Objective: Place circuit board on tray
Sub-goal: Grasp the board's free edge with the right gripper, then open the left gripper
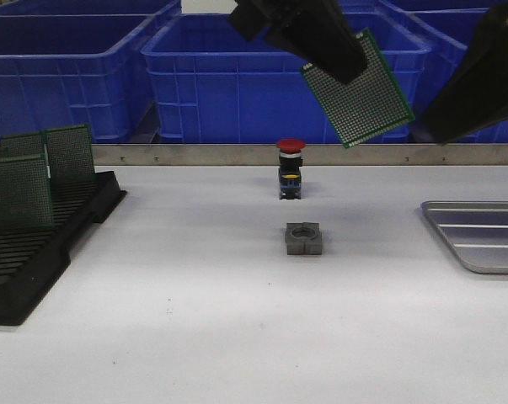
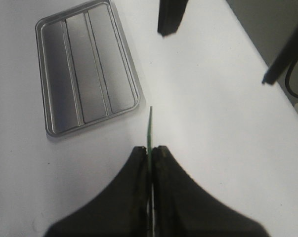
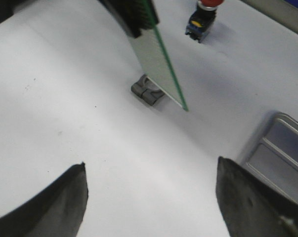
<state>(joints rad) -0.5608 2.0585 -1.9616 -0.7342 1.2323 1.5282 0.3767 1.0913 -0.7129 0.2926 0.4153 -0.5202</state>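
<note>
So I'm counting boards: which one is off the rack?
The board in the left claw, held tilted in the air; the others stand in the rack.

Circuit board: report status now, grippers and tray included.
Left gripper shut on circuit board, held high, tilted. Right gripper open, holding nothing. Tray bare, off to the right. Nothing between board and tray.

White table (image 1: 195,337) carries tray (image 1: 481,236), black rack (image 1: 34,269), button switch (image 1: 291,168), grey block (image 1: 304,240).
</note>
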